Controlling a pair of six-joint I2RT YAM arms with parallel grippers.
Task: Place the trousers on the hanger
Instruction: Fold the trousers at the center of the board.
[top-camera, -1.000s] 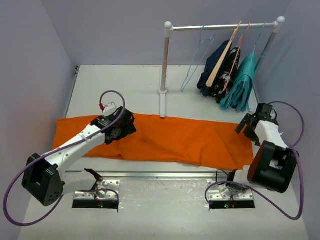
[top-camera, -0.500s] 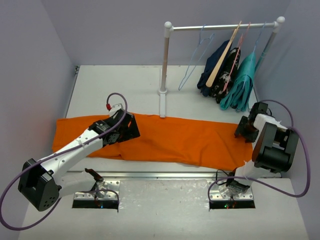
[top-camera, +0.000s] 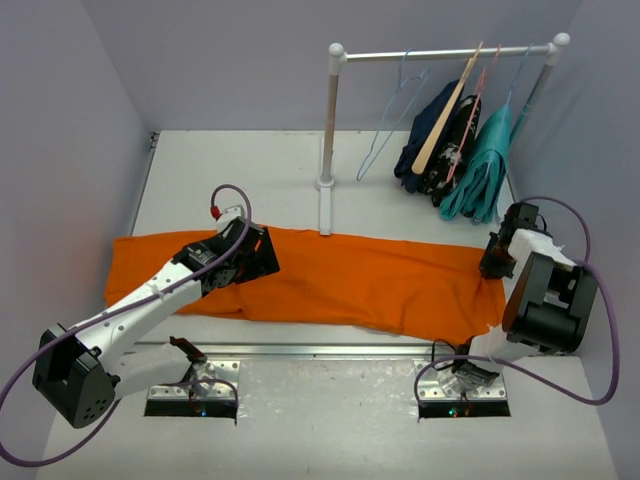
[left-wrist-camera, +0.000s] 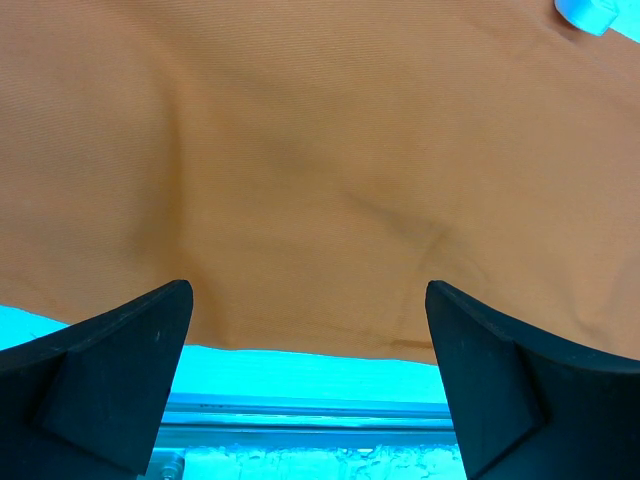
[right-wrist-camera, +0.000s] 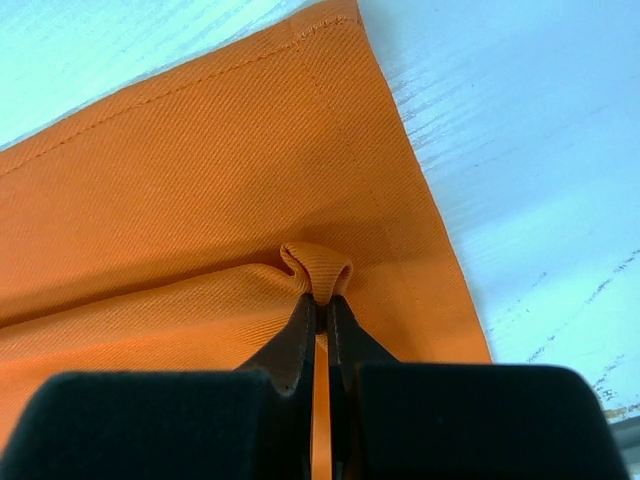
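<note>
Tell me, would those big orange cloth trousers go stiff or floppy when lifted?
Probably floppy: the large orange cloth trousers bunch into a soft fold where the right tool pinches them. Lifted by that end, the long rest would likely sag and drag.

- trousers (top-camera: 360, 280): laid flat on the table (top-camera: 250, 170), before the rack post (top-camera: 329, 130), extending left and right of it.
- hanger (top-camera: 385, 128): hung just right of the post.
- garments (top-camera: 450, 140): hung farther right.
- left gripper (top-camera: 262, 255): positioned over the trousers, left of the post.
- right gripper (top-camera: 492, 268): positioned at the trousers' right end.
</note>
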